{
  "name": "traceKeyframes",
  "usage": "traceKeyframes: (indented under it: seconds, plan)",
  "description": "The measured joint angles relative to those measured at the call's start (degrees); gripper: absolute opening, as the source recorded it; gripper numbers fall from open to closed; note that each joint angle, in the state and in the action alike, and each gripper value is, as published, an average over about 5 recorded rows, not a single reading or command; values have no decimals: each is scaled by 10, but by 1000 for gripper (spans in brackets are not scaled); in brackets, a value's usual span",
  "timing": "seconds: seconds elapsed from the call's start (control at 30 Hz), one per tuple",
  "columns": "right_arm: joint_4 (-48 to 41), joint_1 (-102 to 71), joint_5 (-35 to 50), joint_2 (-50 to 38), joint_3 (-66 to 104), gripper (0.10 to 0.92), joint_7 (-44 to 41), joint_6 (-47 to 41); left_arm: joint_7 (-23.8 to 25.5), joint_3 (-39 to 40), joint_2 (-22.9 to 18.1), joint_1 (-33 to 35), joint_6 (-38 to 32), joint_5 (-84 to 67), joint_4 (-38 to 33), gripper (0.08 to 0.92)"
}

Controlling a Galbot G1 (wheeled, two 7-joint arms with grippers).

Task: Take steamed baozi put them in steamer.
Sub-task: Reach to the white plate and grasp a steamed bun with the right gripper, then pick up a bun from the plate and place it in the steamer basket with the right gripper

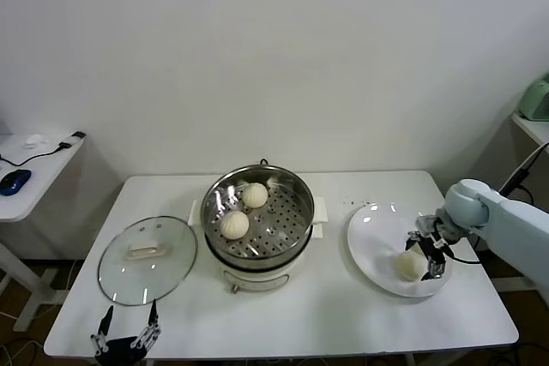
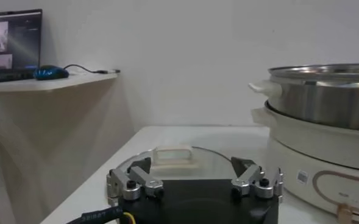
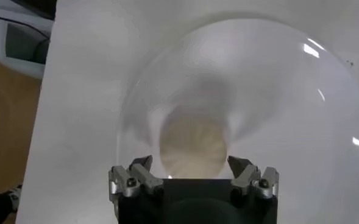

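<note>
Two steamed baozi [image 1: 255, 195] [image 1: 234, 225] lie on the perforated tray inside the steamer [image 1: 287, 190], mid-table; the steamer's steel wall [image 2: 325, 97] also fills one side of the left wrist view. One more baozi [image 1: 409, 265] [image 3: 193, 145] rests on the white plate [image 1: 373, 237] at the right. My right gripper [image 1: 431, 255] [image 3: 190, 165] hangs open over this baozi, a finger on each side, clear of the dough. My left gripper [image 1: 127, 333] [image 2: 191, 165] waits open at the table's front left edge, holding nothing.
A round glass lid [image 1: 147, 259] with a white handle [image 2: 175, 155] lies flat left of the steamer, just beyond my left gripper. A side table [image 1: 34, 169] with a blue mouse [image 2: 50, 73] stands at the far left. Another ledge [image 1: 533, 126] is at the far right.
</note>
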Motion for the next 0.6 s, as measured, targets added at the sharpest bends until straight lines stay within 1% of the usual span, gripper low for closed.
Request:
traceKeyframes:
  seconds: [0.13, 0.27, 0.37, 0.6]
  plan:
    - [-3, -4, -2, 4, 0, 778, 5, -2, 0, 0, 0, 0, 0, 0, 0, 823]
    - [-1, -5, -3, 5, 0, 679, 8, -2, 0, -1, 0, 0, 0, -1, -1, 823]
    - [2, -3, -4, 3, -1, 626, 9, -2, 0, -1, 0, 0, 0, -1, 0, 823]
    - [18, 26, 7, -5, -21, 603, 8, -1, 0, 2, 1, -3, 0, -2, 0, 823]
